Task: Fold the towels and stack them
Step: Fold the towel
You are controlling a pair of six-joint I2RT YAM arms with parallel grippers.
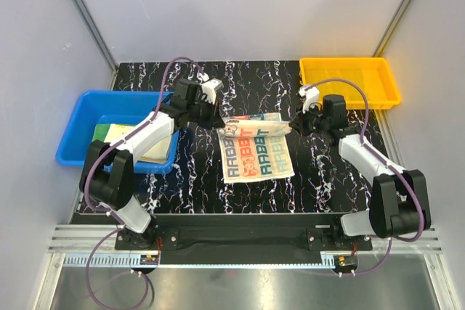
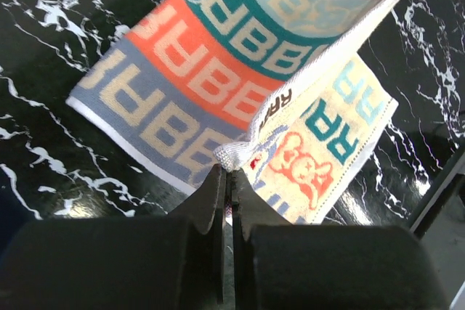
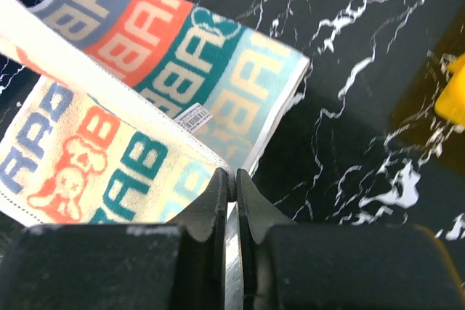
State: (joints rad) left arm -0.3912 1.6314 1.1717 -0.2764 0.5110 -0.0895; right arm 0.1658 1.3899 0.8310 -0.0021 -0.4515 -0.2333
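Black marbled table (image 1: 196, 172). Lettered towel (image 1: 256, 152) mid-table, near part lying flat. Yellow tray (image 1: 349, 81) at far right corner. Blue bin (image 1: 75, 130) at left edge, possibly overhanging.

RABBIT towel (image 1: 256, 152): cream with multicoloured lettering and an orange rabbit print, mid-counter (image 1: 189, 179). It's doubled over, lower layer flat. The top edge is raised and taut between my left hand (image 2: 229, 179) and my right hand (image 3: 231, 179), each pinching a corner. Another towel (image 1: 120, 133), pale yellow-green, lies in the blue bin (image 1: 76, 117) at left; details unclear.
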